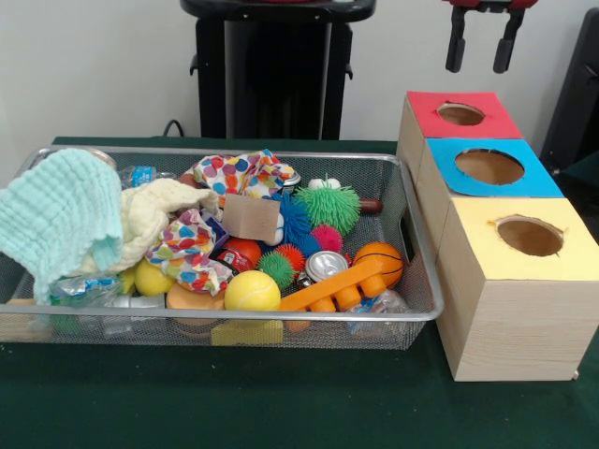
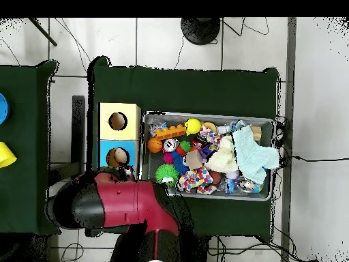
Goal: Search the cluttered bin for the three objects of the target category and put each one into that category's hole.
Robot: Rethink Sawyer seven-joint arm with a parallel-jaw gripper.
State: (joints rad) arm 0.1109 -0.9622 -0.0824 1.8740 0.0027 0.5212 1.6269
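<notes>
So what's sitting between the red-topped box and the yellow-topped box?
The blue-topped box sits between the red-topped box and the yellow-topped box, all three touching in a row. The front view shows this best.

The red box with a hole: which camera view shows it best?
The front view. There the red box shows its whole top and round hole, below the open gripper. In the overhead view the robot arm covers it; only the blue box and yellow box show.
</notes>
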